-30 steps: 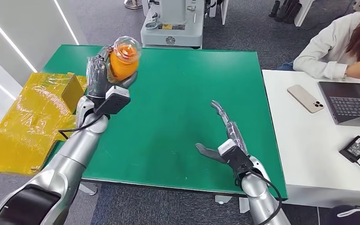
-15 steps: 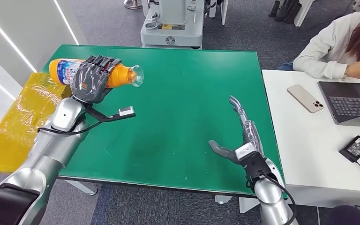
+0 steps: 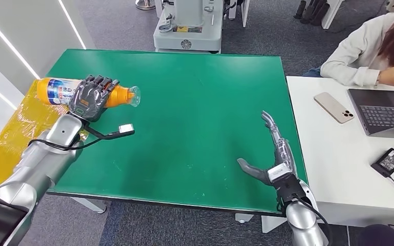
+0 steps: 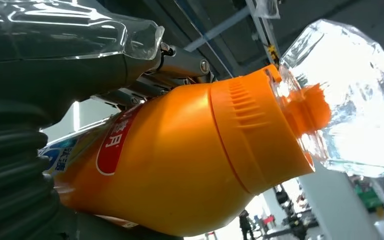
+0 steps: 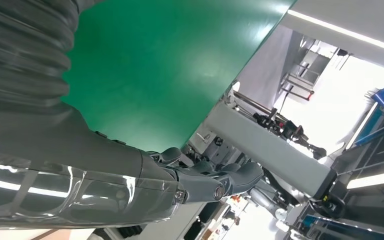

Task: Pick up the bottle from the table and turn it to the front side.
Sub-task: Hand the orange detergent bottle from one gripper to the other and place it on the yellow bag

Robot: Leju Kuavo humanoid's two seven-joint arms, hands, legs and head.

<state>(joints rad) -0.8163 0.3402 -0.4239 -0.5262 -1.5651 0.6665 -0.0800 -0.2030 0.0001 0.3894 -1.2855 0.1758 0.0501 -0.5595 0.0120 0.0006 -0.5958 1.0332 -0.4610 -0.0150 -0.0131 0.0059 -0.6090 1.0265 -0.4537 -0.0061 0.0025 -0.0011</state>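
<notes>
The right hand (image 3: 272, 161) is seen nearest, fingers extended and apart, nothing held, above the green table (image 3: 200, 102) near its right edge. Farther off, the orange plastic bottle with a clear cap (image 3: 82, 93) is gripped around its middle by the left hand (image 3: 90, 97), held horizontal above the table's left edge, cap pointing right. Its label text cannot be read.
</notes>
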